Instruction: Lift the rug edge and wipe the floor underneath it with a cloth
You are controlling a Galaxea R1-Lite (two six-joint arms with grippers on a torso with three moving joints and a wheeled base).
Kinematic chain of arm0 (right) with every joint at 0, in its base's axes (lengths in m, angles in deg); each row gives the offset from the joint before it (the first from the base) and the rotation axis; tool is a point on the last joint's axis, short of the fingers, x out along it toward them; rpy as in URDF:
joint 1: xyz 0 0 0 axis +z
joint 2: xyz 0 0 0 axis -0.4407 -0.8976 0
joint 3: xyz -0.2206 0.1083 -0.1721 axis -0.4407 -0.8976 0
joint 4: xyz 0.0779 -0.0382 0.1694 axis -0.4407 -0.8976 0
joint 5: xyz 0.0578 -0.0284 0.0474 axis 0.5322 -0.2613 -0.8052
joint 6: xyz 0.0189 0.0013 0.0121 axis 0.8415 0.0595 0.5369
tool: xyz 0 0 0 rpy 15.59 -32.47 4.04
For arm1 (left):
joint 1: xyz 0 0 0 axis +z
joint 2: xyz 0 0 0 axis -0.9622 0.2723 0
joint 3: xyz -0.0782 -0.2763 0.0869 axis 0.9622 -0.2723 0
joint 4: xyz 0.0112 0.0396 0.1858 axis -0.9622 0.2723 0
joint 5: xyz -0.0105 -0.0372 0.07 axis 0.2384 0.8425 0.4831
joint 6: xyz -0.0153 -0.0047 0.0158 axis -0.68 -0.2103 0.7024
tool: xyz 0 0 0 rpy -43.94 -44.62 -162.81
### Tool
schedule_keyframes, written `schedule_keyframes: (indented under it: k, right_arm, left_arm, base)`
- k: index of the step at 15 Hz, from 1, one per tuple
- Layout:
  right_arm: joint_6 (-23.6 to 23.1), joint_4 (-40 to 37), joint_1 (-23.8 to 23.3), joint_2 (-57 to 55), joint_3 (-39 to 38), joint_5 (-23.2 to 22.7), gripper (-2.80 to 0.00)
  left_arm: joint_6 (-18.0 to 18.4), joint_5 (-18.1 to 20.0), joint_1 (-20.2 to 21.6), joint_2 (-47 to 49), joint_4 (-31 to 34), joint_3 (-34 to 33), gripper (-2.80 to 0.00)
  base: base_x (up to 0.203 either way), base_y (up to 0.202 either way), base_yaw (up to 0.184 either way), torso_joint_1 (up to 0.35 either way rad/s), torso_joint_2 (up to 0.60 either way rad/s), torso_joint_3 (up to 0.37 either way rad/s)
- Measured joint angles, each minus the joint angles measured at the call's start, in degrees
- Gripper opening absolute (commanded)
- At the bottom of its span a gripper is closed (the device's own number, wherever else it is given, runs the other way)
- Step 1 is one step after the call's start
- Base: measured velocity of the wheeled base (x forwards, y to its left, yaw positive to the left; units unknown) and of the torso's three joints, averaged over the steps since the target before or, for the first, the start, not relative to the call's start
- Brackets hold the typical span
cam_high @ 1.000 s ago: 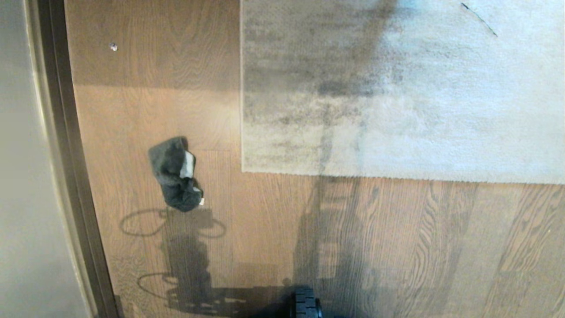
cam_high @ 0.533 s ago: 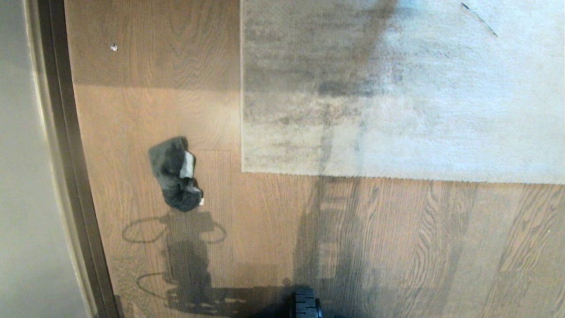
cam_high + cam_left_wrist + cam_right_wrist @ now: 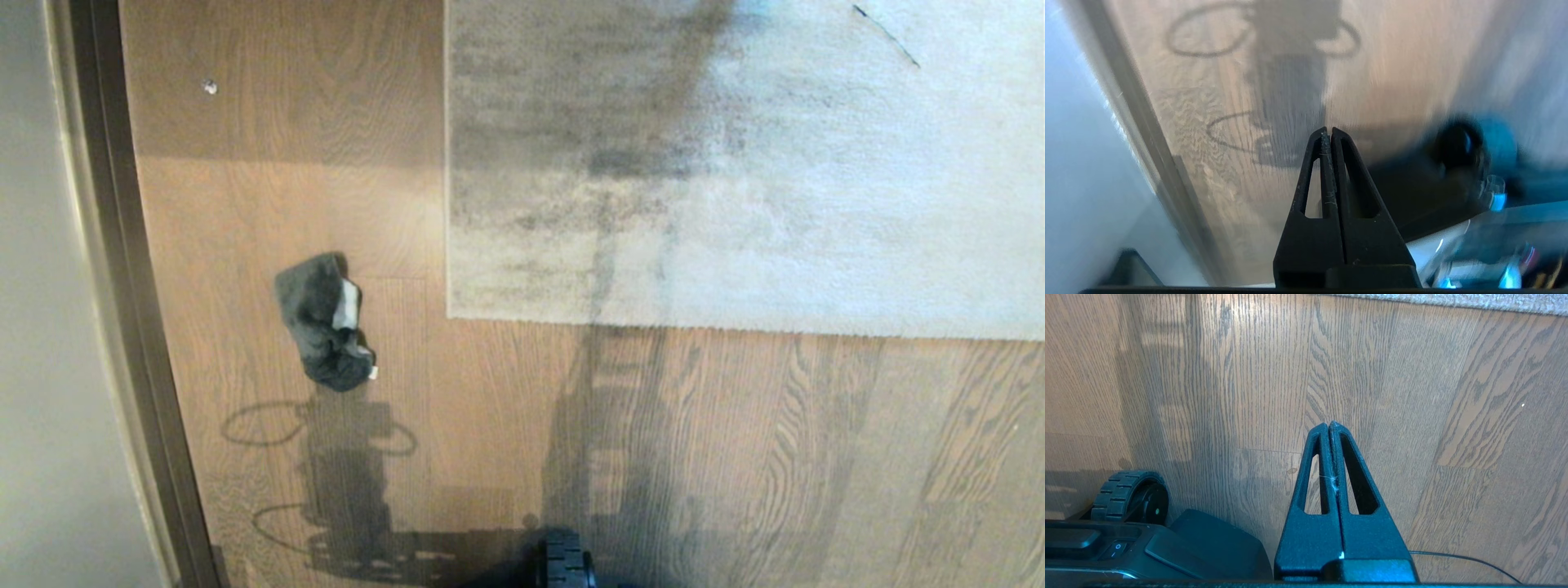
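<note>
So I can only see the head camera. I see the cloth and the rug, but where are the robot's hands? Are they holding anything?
Observer: The left gripper is shut and empty, above the floor near the dark skirting strip.
Operator: And the other hand?
Observer: The right gripper is shut too, holding nothing.
Operator: What's near it?
Observer: A black wheel of the robot's base, and the rug edge beyond the fingertips.

The floor [image 3: 506,425] is brown wood with wavy lines in it. A dark strip [image 3: 131,310] runs along its left side, with a pale wall [image 3: 41,327] beside it. Warm light falls on the wood, and dark shadows [image 3: 351,482] lie across it.
</note>
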Motion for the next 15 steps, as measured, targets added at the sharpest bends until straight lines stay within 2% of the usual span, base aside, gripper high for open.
schedule_keyframes:
  k: [1,13,15]
  right_arm:
    - [0.0,-0.02,0.0,0.0,0.0,0.0,-2.8]
    - [0.02,0.0,0.0,0.0,0.0,-0.01,-2.8]
    - [0.02,0.0,0.0,0.0,0.0,-0.01,-2.8]
  left_arm:
    - [1.11,0.71,-0.19,0.0,0.08,0.0,-2.8]
    - [0.68,0.75,-0.3,0.01,0.07,-0.01,-2.8]
    - [0.68,0.77,1.52,0.17,0.07,-0.01,-2.8]
  base:
    - [0.0,0.0,0.0,0.0,0.0,0.0]
    - [0.0,0.0,0.0,0.0,0.0,0.0]
    - [0.0,0.0,0.0,0.0,0.0,0.0]
